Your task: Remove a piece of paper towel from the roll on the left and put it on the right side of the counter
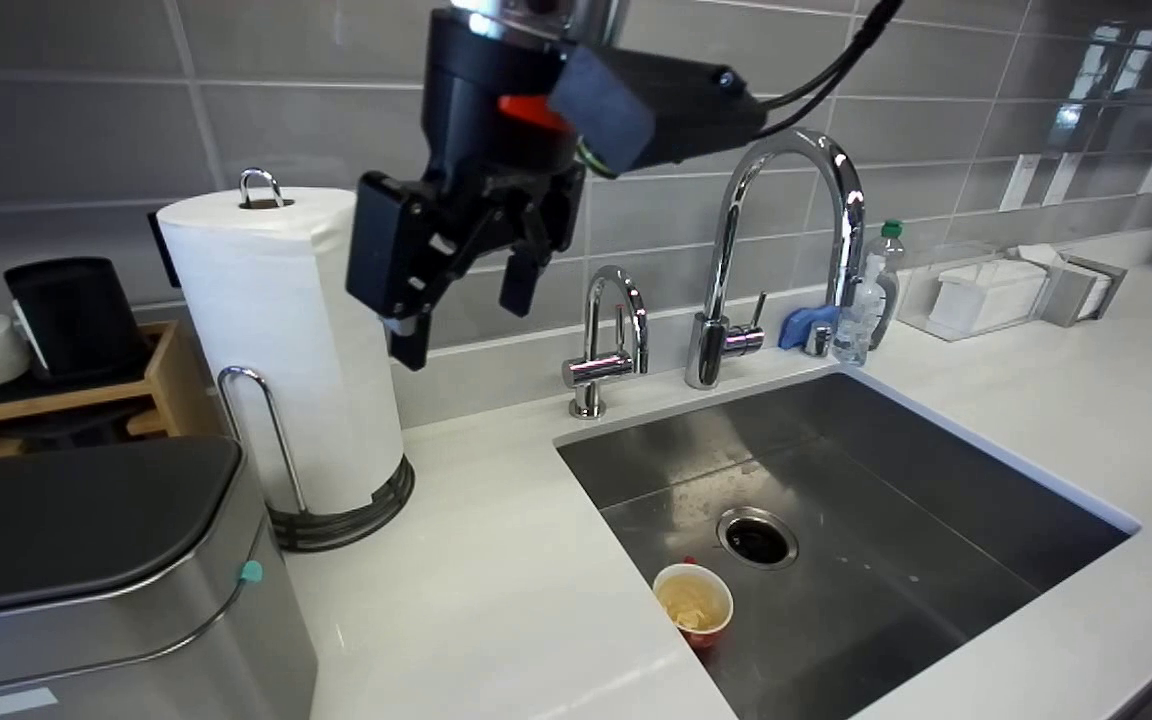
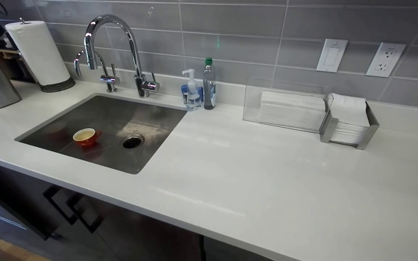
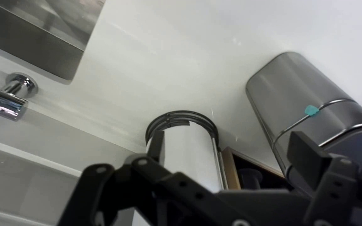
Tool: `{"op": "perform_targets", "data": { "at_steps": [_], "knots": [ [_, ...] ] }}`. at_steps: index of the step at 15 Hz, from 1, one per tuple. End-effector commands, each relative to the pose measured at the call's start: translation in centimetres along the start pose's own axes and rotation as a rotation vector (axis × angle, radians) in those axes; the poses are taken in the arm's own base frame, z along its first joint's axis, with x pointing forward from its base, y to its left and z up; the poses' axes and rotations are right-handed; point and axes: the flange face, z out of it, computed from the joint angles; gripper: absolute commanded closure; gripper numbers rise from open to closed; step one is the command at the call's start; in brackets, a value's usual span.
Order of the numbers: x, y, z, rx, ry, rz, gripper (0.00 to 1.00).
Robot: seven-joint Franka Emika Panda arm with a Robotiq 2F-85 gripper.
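The roll (image 1: 276, 330) is a thick white cylinder on a metal holder with a round black base. It also shows at the left in an exterior view (image 2: 38, 54) and low in the wrist view (image 3: 189, 150). No separate sheet shows. A vertical edge of the outer layer, with a small step near the base, shows on the roll. My gripper (image 1: 464, 315) is open and empty beside the roll's upper part, high above the white counter (image 1: 476, 600). In the wrist view my gripper (image 3: 231, 150) has one finger overlapping the roll; contact cannot be told.
A steel bin (image 1: 126, 600) stands before a wooden organiser (image 1: 171, 380). The sink (image 2: 103, 152) holds a red cup (image 2: 87, 137); a small tap (image 1: 586, 370) and tall faucet (image 1: 706, 345) stand behind. Soap bottles (image 2: 209, 85) and napkin holders (image 2: 292, 108) line the wall.
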Motion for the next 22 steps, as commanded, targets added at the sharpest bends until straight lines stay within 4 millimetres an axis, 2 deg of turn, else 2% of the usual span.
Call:
{"op": "perform_targets", "data": {
  "at_steps": [1,5,13,18,22],
  "knots": [
    [3.5,-1.7,2.1,0.012,-0.003,-0.039,0.00],
    [5.7,-2.1,3.9,-0.011,0.029,-0.076,0.00],
    [9.8,0.4,5.4,0.016,0.113,-0.127,0.00],
    [11.3,0.6,6.7,0.060,0.151,-0.146,0.00],
    [11.8,0.4,7.2,0.159,0.143,-0.143,0.00]
  ]
}}
